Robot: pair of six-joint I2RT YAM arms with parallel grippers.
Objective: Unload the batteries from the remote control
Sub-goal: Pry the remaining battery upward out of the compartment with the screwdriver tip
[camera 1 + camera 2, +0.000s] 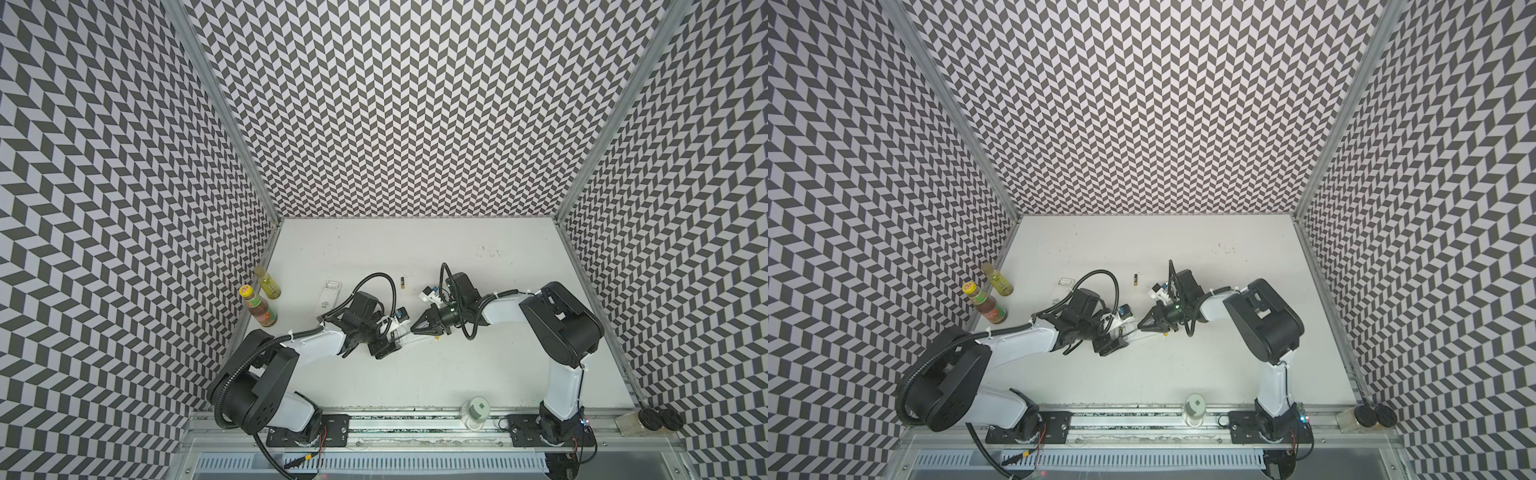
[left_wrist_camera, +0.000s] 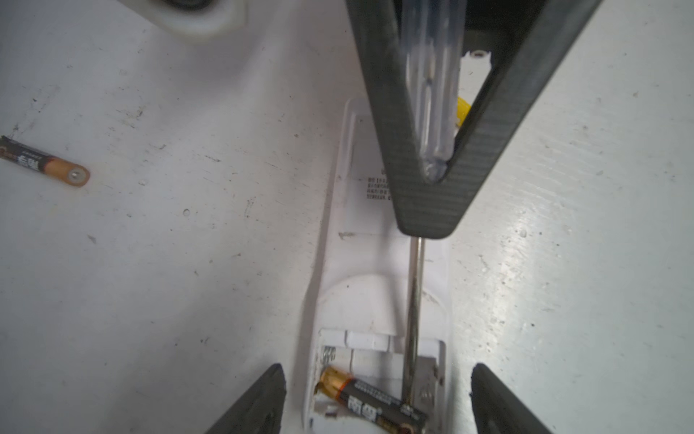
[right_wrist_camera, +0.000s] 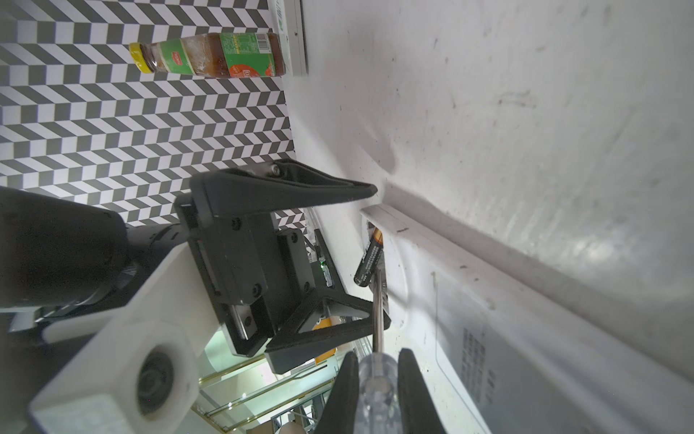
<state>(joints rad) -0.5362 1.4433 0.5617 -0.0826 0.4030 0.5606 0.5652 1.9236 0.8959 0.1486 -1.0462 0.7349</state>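
A smooth white plastic remote control (image 2: 360, 300) lies back-up on the scuffed, pale table (image 2: 150, 263), mid-table in both top views. Its open battery bay (image 2: 379, 360) holds one black battery (image 2: 371, 404), a slim cylinder with a coppery-gold end, lying askew next to a small wire spring. The right tool (image 3: 378, 356), black and ribbed, is clenched on the clear handle of a screwdriver (image 2: 413, 308) (thin, glossy steel shaft). The screwdriver's tip meets that battery's dark end. The left tool (image 2: 377, 370) is released, its fingers flanking the bay end of the remote with a gap on each side. A loose battery (image 1: 402, 283) in the same colours lies flat on the table, just above the two tools in a top view.
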